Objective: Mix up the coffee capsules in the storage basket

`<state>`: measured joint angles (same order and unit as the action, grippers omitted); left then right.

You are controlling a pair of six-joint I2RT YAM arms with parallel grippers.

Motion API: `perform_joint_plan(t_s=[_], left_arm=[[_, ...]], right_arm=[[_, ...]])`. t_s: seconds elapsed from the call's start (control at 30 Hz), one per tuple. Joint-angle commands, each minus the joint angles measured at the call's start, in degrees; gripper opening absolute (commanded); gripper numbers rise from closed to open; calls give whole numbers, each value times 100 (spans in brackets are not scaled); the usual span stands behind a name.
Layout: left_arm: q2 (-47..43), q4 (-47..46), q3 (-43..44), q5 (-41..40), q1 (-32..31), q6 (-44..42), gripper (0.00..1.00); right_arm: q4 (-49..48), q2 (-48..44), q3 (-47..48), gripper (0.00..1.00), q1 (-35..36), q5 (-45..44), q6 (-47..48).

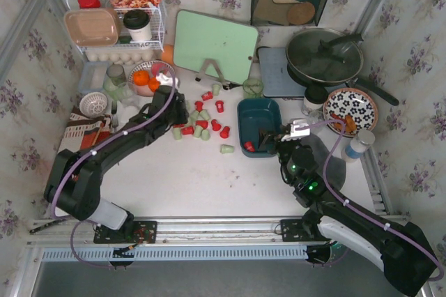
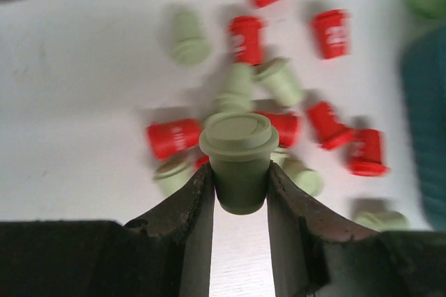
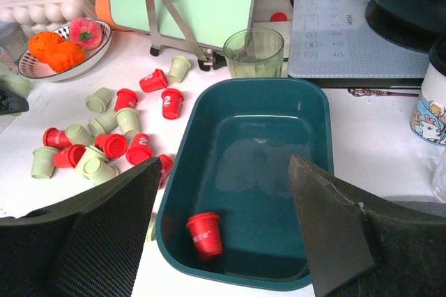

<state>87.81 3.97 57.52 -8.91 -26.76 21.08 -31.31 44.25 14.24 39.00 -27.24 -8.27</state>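
Note:
Several red and pale green coffee capsules (image 1: 201, 120) lie scattered on the white table left of the dark teal storage basket (image 1: 259, 110). One red capsule (image 3: 205, 235) lies in the basket's near left corner (image 1: 249, 146). My left gripper (image 2: 239, 189) is shut on a pale green capsule (image 2: 238, 156) and holds it above the scattered capsules (image 2: 279, 126); in the top view it sits at the pile's left edge (image 1: 174, 110). My right gripper (image 3: 226, 217) is open and empty over the basket's (image 3: 202, 109) near end (image 1: 275, 140).
A green glass cup (image 3: 254, 52) stands just behind the basket. A mint cutting board on a stand (image 1: 216, 46), a bowl of oranges (image 1: 148, 77), an induction hob with a pan (image 1: 322, 56), a patterned plate (image 1: 350, 110) and a white wire rack (image 1: 115, 21) surround the work area.

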Motion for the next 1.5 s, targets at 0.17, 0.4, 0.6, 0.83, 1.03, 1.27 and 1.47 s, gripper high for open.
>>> perform_joint_plan(t_s=[0.17, 0.4, 0.6, 0.83, 1.03, 1.27, 1.47], left_arm=[[60, -1397, 349, 480, -1526, -929, 7], [1266, -725, 1675, 333, -2364, -716, 9], [2310, 442, 2779, -82, -2807, -626, 8], [2729, 917, 3268, -453, -3027, -555, 18], [2697, 801, 3173, -530, -3032, -536, 36], [2569, 340, 2904, -510, -3031, -525, 39], [2394, 94, 2681, -621, -3036, -539, 64]], right_arm=[[-69, -265, -53, 81, 8, -572, -83], [-225, -799, -308, 81, 11, -867, -164], [-193, -832, -300, 81, 9, -837, -200], [-165, -830, -288, 82, 11, -848, -227], [-156, -843, -289, 83, 11, -877, -234], [-156, -815, -297, 83, 10, -895, -229], [-152, -830, -289, 83, 4, -888, -227]])
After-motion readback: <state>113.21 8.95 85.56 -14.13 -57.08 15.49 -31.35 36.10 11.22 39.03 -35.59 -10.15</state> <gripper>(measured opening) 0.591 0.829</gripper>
